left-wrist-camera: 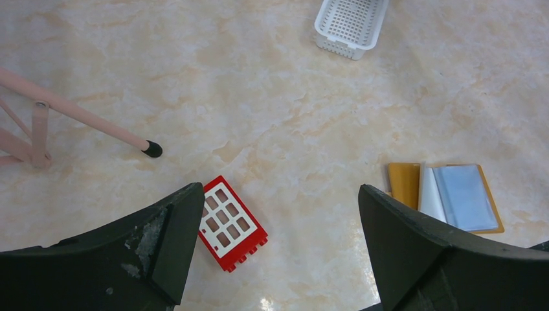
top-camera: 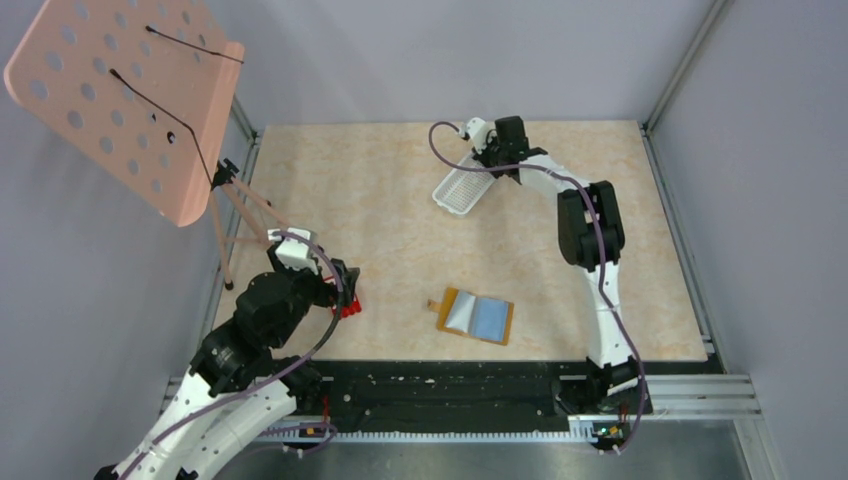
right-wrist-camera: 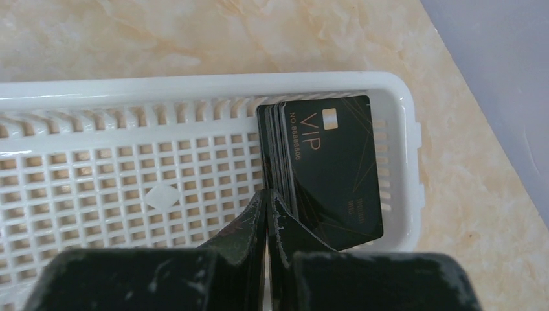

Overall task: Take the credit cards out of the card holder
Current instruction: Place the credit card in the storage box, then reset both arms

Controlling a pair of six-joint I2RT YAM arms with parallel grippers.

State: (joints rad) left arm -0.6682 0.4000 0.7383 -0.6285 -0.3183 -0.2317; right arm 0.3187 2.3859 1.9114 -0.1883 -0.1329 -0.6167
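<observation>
Nearest you, close to the table's front edge and between the two arm bases, the card holder [top-camera: 478, 316] lies open and flat. Its long axis runs left to right, with the right end angled slightly toward you. Pale blue and grey inner panels face up, a tan border shows around them, and a small tab sticks out from the left edge. Nothing touches it.

To its left, your left gripper [left-wrist-camera: 281, 194] hangs above the table with its fingers spread wide and nothing between them. A small red block [left-wrist-camera: 230, 223] with a white grid face lies just under it, well apart from the holder. Further left stands a pink music stand [top-camera: 120, 100], one black-tipped leg resting on the table.

The table [top-camera: 380, 200] is pale marbled beige, enclosed by plain grey walls.

At the far side sits a white slotted basket [right-wrist-camera: 194, 84]. Your right gripper [right-wrist-camera: 267, 201] is over it with its fingers pressed together; no object shows between them. Just beside the fingertips, at one end of the basket, lies a fanned stack of black credit cards [right-wrist-camera: 324, 168] marked "VIP". Their long axis runs across the basket's width.
</observation>
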